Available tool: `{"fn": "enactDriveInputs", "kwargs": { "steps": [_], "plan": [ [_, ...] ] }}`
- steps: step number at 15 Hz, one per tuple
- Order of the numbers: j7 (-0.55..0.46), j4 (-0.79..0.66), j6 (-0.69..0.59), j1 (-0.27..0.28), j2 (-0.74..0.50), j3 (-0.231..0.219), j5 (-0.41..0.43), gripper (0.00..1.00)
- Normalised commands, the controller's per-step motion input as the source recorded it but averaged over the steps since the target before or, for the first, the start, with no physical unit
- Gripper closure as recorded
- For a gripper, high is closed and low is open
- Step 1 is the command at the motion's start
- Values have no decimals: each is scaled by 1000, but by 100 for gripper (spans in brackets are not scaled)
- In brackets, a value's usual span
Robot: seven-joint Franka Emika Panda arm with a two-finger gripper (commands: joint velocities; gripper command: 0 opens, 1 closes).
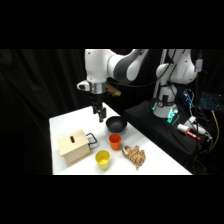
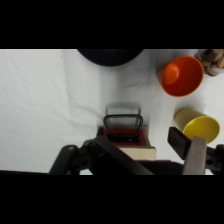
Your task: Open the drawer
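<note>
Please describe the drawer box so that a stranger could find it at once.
On the white table, look at the near left part. There stands a pale wooden box with a dark slot on top. Unlike the cups beside it, it is cube-shaped and bears a dark wire handle.

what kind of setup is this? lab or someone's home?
Likely a robot lab test bench. A white arm reaches over a white table hemmed by black curtains, with loose cables and electronics beside it. The props look staged: a wooden box and cups.
</note>
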Motion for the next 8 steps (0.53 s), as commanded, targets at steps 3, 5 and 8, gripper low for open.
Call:
{"fn": "enactDriveInputs", "kwargs": {
  "steps": [3,5,8],
  "plan": [
    [-19,104,20,-18,78,26,8,0],
    [-83,277,20,-31,189,39,82,0],
    [-117,352,20,-49,235,38,121,0]
  ]
}}
